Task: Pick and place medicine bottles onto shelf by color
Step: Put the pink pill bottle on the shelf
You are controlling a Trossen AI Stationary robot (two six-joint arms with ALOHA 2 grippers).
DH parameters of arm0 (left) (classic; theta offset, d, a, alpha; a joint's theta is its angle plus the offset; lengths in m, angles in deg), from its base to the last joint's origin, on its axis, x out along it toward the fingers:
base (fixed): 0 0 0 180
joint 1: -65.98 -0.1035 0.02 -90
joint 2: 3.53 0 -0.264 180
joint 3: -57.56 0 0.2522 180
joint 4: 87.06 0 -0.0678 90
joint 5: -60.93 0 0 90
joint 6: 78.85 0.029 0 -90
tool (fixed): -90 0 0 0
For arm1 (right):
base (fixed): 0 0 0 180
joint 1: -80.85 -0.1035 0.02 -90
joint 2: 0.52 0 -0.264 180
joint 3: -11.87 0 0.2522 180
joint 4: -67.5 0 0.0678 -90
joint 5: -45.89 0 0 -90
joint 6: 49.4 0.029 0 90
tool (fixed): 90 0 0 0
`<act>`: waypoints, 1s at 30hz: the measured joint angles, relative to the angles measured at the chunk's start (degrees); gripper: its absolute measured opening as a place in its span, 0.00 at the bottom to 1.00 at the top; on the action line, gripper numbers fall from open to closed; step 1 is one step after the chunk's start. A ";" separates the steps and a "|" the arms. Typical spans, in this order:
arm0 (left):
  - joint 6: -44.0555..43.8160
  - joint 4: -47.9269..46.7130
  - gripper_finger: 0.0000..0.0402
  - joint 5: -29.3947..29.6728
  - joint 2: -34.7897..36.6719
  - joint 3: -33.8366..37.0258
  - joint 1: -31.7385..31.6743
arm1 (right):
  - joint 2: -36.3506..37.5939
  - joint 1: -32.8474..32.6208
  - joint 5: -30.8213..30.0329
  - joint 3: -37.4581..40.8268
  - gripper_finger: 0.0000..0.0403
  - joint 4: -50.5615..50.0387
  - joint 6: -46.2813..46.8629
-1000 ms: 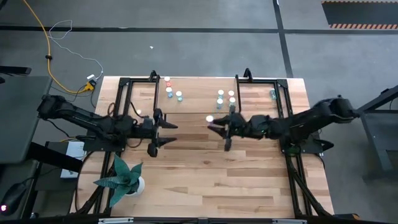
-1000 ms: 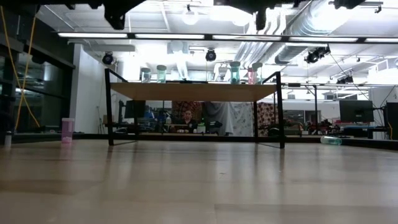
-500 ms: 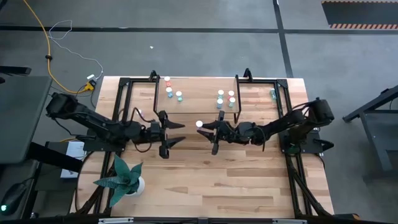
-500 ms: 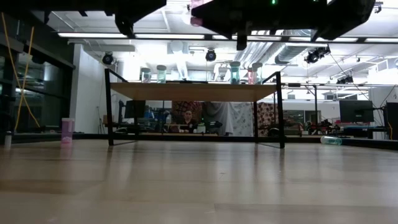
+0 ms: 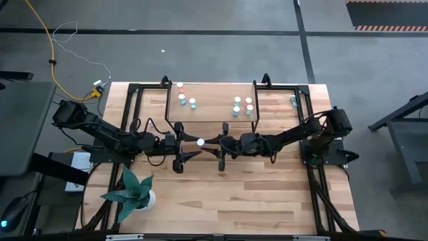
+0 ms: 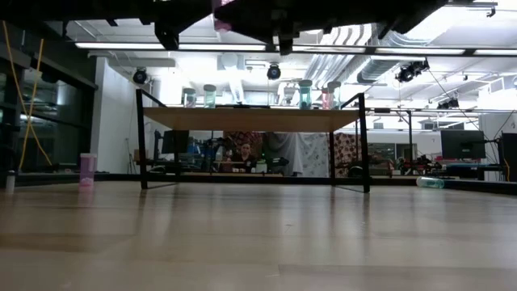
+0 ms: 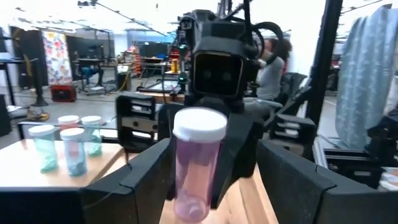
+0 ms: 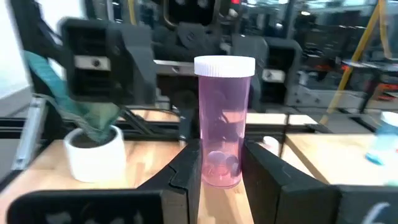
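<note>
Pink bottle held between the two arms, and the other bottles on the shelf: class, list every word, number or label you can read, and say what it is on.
None can be read.
Pink bottle: clear, no label showing.
Bottles on the shelf: any print is too small and blurred to read.

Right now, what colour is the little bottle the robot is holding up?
Pink, with a white cap. The bottle shows best in the right wrist view, held in the right tool.
</note>
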 joint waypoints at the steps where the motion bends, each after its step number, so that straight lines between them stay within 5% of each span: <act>1: -0.33 -0.24 0.55 -0.36 0.00 0.00 0.00 | 0.00 -0.01 1.31 -0.14 0.21 0.06 -0.11; 22: -3.38 0.00 0.55 -5.30 -6.50 -4.33 -1.81 | 0.00 0.13 5.59 -0.22 0.21 -0.73 0.50; 30: -3.38 0.55 0.43 -4.47 -6.33 -4.37 -1.79 | 0.00 0.15 5.55 -0.22 0.21 -0.74 0.50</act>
